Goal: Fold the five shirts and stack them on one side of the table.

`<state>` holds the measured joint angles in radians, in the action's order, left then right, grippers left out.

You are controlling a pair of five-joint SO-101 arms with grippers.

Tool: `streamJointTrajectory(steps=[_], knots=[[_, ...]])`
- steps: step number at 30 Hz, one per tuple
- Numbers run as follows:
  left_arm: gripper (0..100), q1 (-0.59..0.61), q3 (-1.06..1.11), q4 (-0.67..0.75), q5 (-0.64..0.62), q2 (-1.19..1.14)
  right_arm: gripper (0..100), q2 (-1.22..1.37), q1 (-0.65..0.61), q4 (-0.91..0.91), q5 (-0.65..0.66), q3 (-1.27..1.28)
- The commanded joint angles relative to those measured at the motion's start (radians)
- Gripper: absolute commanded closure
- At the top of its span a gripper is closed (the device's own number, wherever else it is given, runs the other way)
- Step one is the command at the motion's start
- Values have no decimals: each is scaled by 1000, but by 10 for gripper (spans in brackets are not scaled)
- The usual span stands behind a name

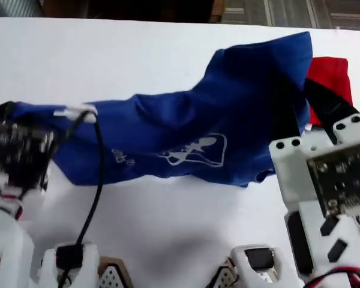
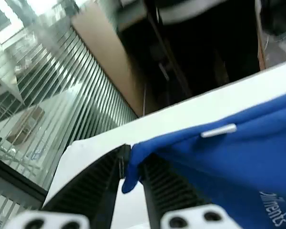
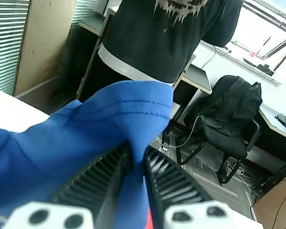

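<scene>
You hold the blue shirt (image 1: 228, 108) at two ends. Your left gripper (image 2: 129, 160) has its jaws clamped on a corner of the cloth, and your right gripper (image 3: 137, 155) has its jaws pressed together on a stitched hem at the opposite end. So the shirt is stretched between them over the white table (image 1: 168, 228), I think to spread it flat for folding. A red shirt (image 1: 333, 72) lies beside the right gripper, partly hidden; perhaps the stack begins there.
</scene>
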<state>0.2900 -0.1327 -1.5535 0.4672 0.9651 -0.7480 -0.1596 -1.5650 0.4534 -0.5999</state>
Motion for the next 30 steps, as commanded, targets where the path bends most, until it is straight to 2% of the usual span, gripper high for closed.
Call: streamJointTrajectory(steps=[1,5,9,19,30], knots=[[973,9,36,2,-3,6,979,-15,1,58,5,-9],[973,9,88,3,-5,6,979,-13,1,105,6,-9],[973,11,53,-5,-5,8,979,-19,1,140,6,-44],[973,129,-76,-6,-5,8,979,-120,1,-24,8,-121],[973,129,-101,-92,-6,31,979,-179,1,-28,6,-129]])
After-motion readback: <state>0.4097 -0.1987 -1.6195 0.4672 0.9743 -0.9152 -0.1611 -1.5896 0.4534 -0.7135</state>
